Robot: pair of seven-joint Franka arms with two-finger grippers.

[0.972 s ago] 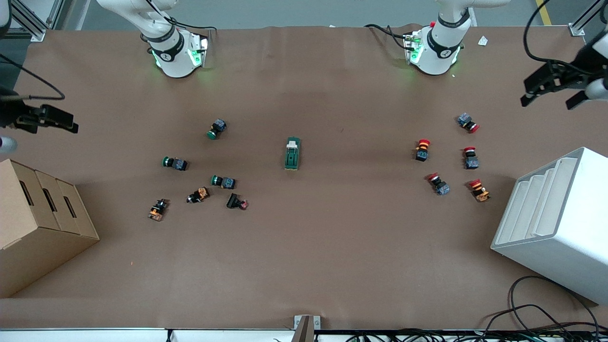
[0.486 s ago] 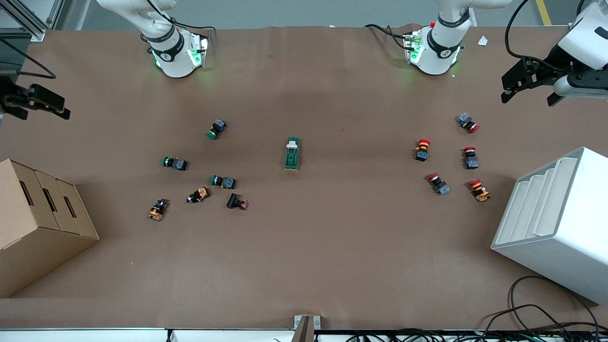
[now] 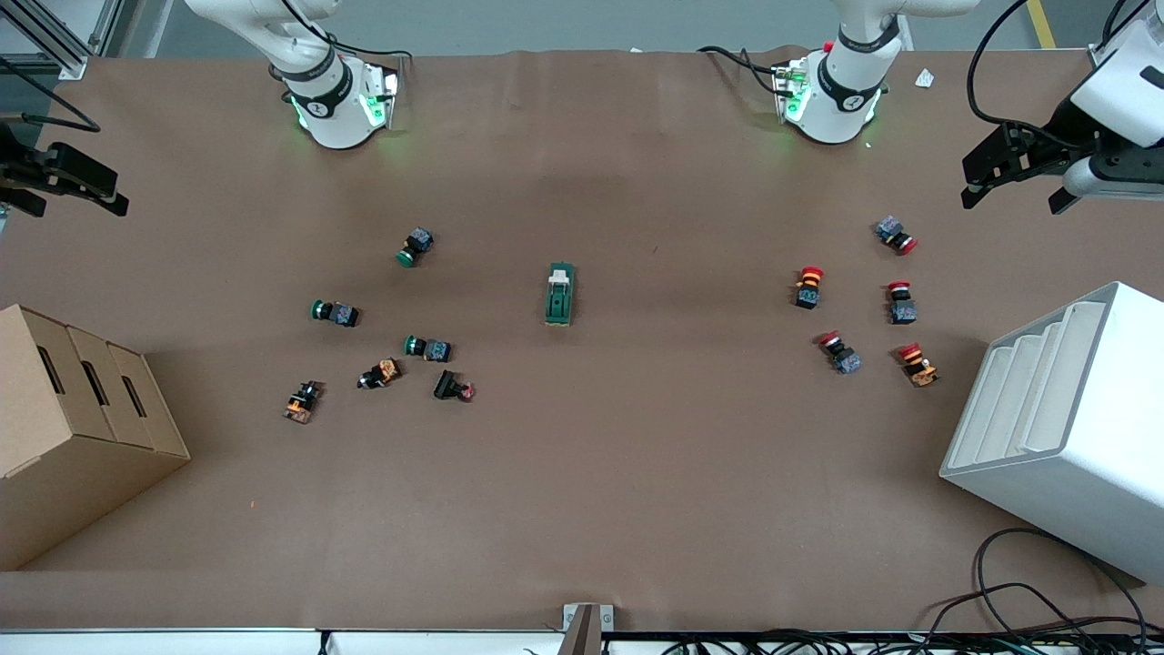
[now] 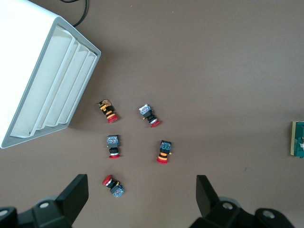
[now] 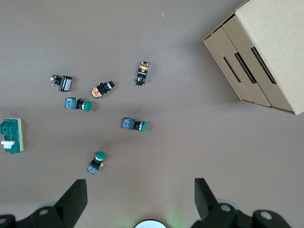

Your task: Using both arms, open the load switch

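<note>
- Front view: the load switch (image 3: 560, 294) lies flat in the middle of the table (image 3: 637, 473), untouched, its lever not yet worked, so I judge the whole task is left to do. Its long axis runs from the arms' bases toward the front camera, with the white lever end toward the bases. The right gripper (image 3: 77, 177) hangs well apart from the switch, over the table edge at the right arm's end; the left gripper (image 3: 1023, 168) hangs over the left arm's end, just as far off. Green-capped buttons (image 3: 335, 313) lie toward the right arm's end from the switch, red-capped ones (image 3: 808, 286) toward the left arm's end.
- Left wrist view: the left gripper (image 4: 142, 197) has its jaws wide apart and empty; only an edge of the switch (image 4: 299, 138) shows.
- Right wrist view: the right gripper (image 5: 141, 195) likewise stands spread, holding nothing; the switch (image 5: 11, 135) lies well away from it.
</note>
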